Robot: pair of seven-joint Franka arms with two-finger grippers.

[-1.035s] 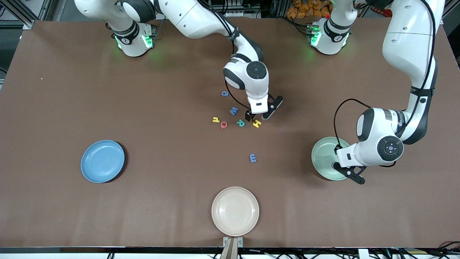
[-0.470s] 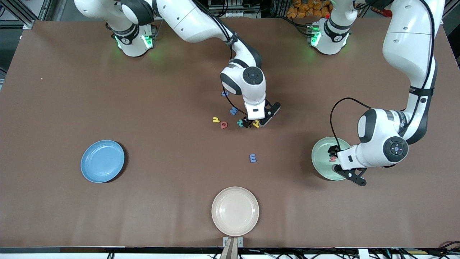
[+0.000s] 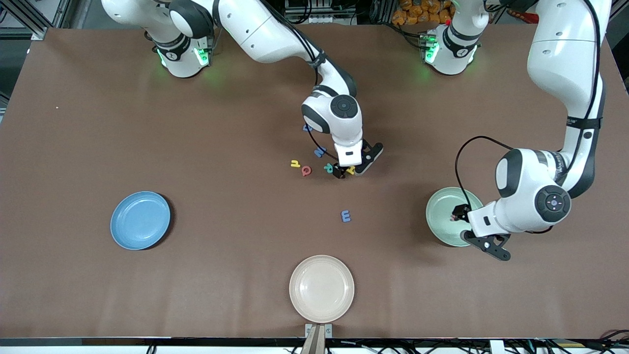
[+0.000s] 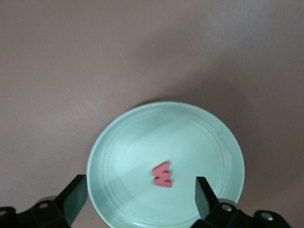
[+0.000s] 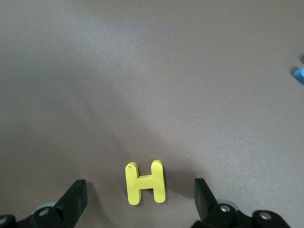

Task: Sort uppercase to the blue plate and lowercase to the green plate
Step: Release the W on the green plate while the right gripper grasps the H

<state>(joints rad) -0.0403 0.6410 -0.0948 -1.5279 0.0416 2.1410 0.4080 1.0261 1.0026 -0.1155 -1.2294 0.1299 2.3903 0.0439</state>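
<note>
While right gripper (image 5: 137,202) hangs wide, yellow H (image 5: 145,182) between fingers

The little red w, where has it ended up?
The red w lies flat inside the green plate, toward the left arm's end of the table, with the left end effector open right above it.

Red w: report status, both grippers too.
Red w lies in green plate. Left gripper open over it. Right gripper open over yellow H. Nothing in the way.

No printed text is legible; foam letters include yellow H (image 5: 145,188) and red w (image 4: 162,175).
</note>
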